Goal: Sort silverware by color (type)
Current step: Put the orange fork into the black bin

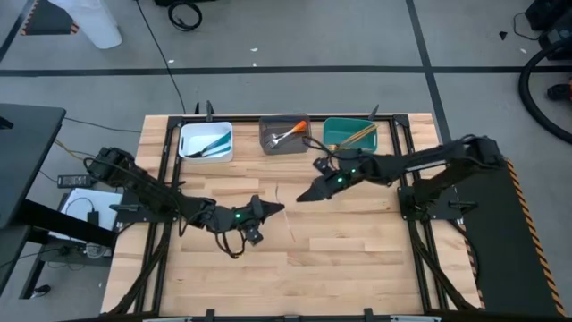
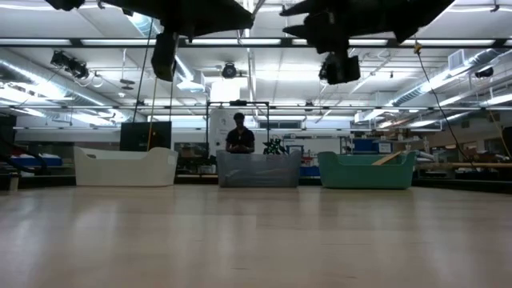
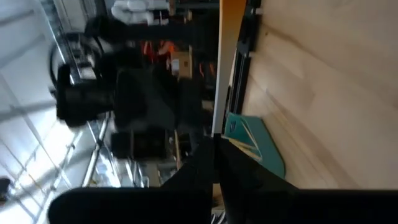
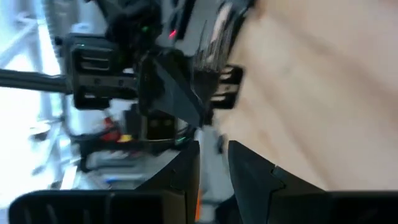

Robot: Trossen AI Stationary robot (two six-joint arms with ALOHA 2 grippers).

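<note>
Most of the silverware lies in three bins at the table's far edge. Blue-handled pieces (image 1: 207, 148) are in the white bin (image 1: 185, 134). An orange-handled fork (image 1: 290, 132) is in the grey bin (image 1: 268, 145). Gold pieces (image 1: 359, 134) are in the teal bin (image 1: 329, 139). My left gripper (image 1: 279, 208) hovers shut over the table's middle, and a thin orange and white utensil shows between its fingers (image 3: 215, 146). My right gripper (image 1: 299, 198) hovers just to its right, tip toward it. Its fingers stand apart (image 4: 214, 155), and I see nothing between their tips.
Bare wood lies below and in front of both grippers. The two fingertips hang close together above the table's middle. In the low view a person (image 2: 238, 136) stands in the room behind the grey bin (image 2: 258, 170). A black frame runs along the table's edges.
</note>
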